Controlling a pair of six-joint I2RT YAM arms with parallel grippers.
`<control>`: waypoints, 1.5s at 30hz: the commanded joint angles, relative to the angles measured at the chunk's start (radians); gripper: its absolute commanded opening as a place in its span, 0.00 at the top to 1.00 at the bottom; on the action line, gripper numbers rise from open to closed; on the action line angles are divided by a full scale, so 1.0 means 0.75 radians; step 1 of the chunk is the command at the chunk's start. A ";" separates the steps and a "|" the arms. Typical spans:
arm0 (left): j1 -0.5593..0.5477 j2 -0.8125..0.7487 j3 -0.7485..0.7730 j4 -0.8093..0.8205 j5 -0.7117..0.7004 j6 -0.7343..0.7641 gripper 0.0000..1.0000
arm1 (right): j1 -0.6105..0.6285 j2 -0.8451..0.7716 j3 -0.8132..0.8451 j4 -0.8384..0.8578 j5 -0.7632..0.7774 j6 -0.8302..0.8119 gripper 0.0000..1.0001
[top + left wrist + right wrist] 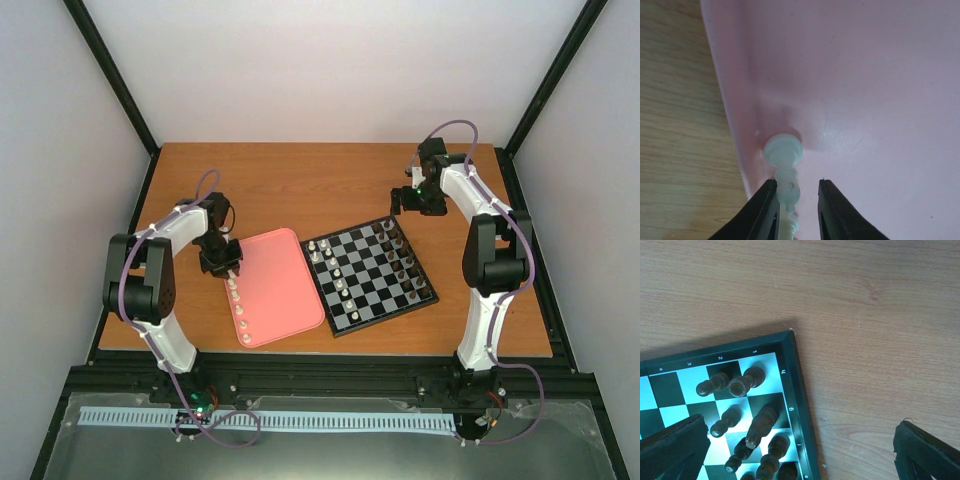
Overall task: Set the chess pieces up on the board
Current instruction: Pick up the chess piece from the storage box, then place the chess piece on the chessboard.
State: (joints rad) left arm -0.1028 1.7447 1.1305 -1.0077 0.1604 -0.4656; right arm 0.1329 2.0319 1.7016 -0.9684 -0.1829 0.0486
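Now, your L gripper [797, 189] is at the tray's [865, 75] 9 o'clock rim, jaws part-open astride a pale piece [788, 192], nothing pinched yet. It hugs the 9 o'clock finger, axis 12–6. You've the board [370, 275] at 3 o'clock. R gripper [797, 440] is wide open, empty.

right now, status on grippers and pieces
Left gripper astride cream piece in pink tray, jaws not clamped. Right gripper wide open by board corner. Nothing blocking.

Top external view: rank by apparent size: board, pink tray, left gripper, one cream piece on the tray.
1. board and pink tray: near alike, the board perhaps slightly larger, so not ranked apart.
2. left gripper
3. cream piece, by far the smallest.
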 commanded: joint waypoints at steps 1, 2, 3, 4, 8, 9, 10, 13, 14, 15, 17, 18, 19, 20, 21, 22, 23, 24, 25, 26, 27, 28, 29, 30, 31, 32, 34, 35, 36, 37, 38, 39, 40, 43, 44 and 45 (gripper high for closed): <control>0.012 0.033 0.036 0.022 -0.007 0.021 0.79 | -0.012 -0.030 -0.001 0.005 0.017 -0.012 0.00; 0.012 0.039 0.038 0.022 -0.005 0.023 0.83 | -0.012 -0.031 -0.002 0.005 0.017 -0.011 0.00; 0.012 0.042 0.040 0.022 -0.004 0.025 0.88 | -0.012 -0.032 -0.004 0.005 0.019 -0.012 0.00; 0.012 0.042 0.041 0.022 -0.002 0.026 0.92 | -0.012 -0.034 -0.004 0.003 0.021 -0.012 0.00; 0.012 0.041 0.047 0.011 0.003 0.031 0.99 | -0.012 -0.035 -0.004 0.003 0.022 -0.012 0.00; 0.011 0.038 0.051 0.001 0.001 0.036 0.99 | -0.012 -0.033 -0.003 0.003 0.018 -0.011 0.00; 0.012 0.031 0.061 -0.012 -0.007 0.040 0.99 | -0.012 -0.033 -0.004 0.005 0.016 -0.009 0.00; 0.009 -0.005 0.124 -0.077 -0.015 0.052 0.99 | -0.012 -0.032 -0.002 0.005 0.015 -0.009 0.00; 0.000 -0.016 0.160 -0.110 -0.015 0.057 0.99 | -0.012 -0.029 -0.001 0.006 0.013 -0.010 0.00; -0.015 -0.023 0.201 -0.153 -0.020 0.063 0.99 | -0.012 -0.030 -0.001 0.007 0.013 -0.007 0.00; -0.076 -0.034 0.288 -0.222 -0.037 0.068 0.99 | -0.012 -0.028 0.000 0.007 0.010 -0.008 0.00; -0.125 -0.032 0.331 -0.255 -0.049 0.069 0.99 | -0.012 -0.027 0.000 0.007 0.009 -0.008 0.00; -0.170 -0.028 0.372 -0.284 -0.052 0.064 0.99 | -0.012 -0.029 0.001 0.007 0.009 -0.008 0.00; -0.217 -0.023 0.409 -0.303 -0.047 0.056 0.99 | -0.012 -0.029 0.000 0.008 0.009 -0.009 0.00; -0.263 -0.014 0.435 -0.319 -0.036 0.045 0.99 | -0.012 -0.030 0.000 0.008 0.009 -0.008 0.00; -0.315 -0.008 0.461 -0.330 -0.027 0.029 0.99 | -0.012 -0.031 0.001 0.009 0.008 -0.007 0.00; -0.368 -0.001 0.479 -0.334 -0.024 0.010 0.99 | -0.012 -0.033 -0.002 0.009 0.008 -0.007 0.00; -0.421 0.011 0.501 -0.337 -0.022 -0.005 0.99 | -0.012 -0.033 -0.001 0.009 0.008 -0.008 0.00; -0.475 0.026 0.524 -0.341 -0.019 -0.019 0.99 | -0.012 -0.037 -0.004 0.009 0.009 -0.007 0.00; -0.522 0.046 0.542 -0.338 -0.019 -0.030 0.99 | -0.012 -0.039 -0.007 0.010 0.011 -0.008 0.00; -0.569 0.068 0.562 -0.332 -0.021 -0.039 0.99 | -0.012 -0.041 -0.010 0.011 0.010 -0.008 0.00; -0.606 0.096 0.576 -0.327 -0.021 -0.046 0.99 | -0.012 -0.042 -0.010 0.011 0.010 -0.008 0.00; -0.635 0.127 0.593 -0.319 -0.020 -0.050 0.99 | -0.012 -0.041 -0.012 0.013 0.009 -0.008 0.00; -0.660 0.156 0.613 -0.316 -0.017 -0.054 0.99 | -0.012 -0.043 -0.013 0.013 0.009 -0.009 0.00; -0.679 0.186 0.636 -0.311 -0.016 -0.054 0.99 | -0.012 -0.042 -0.013 0.012 0.009 -0.008 0.00; -0.695 0.212 0.659 -0.310 -0.016 -0.053 0.99 | -0.012 -0.044 -0.012 0.011 0.009 -0.009 0.00; -0.719 0.258 0.708 -0.308 -0.016 -0.051 0.99 | -0.012 -0.045 -0.011 0.013 0.011 -0.010 0.00; -0.729 0.290 0.735 -0.306 -0.016 -0.049 0.99 | -0.012 -0.046 -0.010 0.013 0.012 -0.010 0.00; -0.736 0.315 0.759 -0.303 -0.017 -0.045 0.99 | -0.012 -0.044 -0.011 0.013 0.011 -0.010 0.00; -0.743 0.343 0.786 -0.299 -0.022 -0.044 0.99 | -0.012 -0.044 -0.011 0.013 0.010 -0.011 0.00; -0.749 0.369 0.812 -0.296 -0.029 -0.044 0.99 | -0.012 -0.044 -0.012 0.015 0.009 -0.012 0.00; -0.752 0.392 0.835 -0.295 -0.034 -0.041 0.99 | -0.012 -0.043 -0.012 0.016 0.009 -0.012 0.00; -0.752 0.415 0.860 -0.294 -0.036 -0.039 0.99 | -0.012 -0.042 -0.013 0.015 0.009 -0.012 0.00; -0.753 0.457 0.906 -0.278 -0.039 -0.036 0.99 | -0.013 -0.046 -0.014 0.018 0.008 -0.012 0.00; -0.754 0.468 0.916 -0.277 -0.038 -0.033 0.99 | -0.014 -0.045 -0.013 0.017 0.007 -0.012 0.00; -0.755 0.478 0.925 -0.278 -0.036 -0.031 0.99 | -0.015 -0.046 -0.015 0.017 0.008 -0.012 0.00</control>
State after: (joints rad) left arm -0.6548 2.0792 1.7638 -1.2163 0.1387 -0.4831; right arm 0.1329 2.0319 1.6985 -0.9676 -0.1753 0.0486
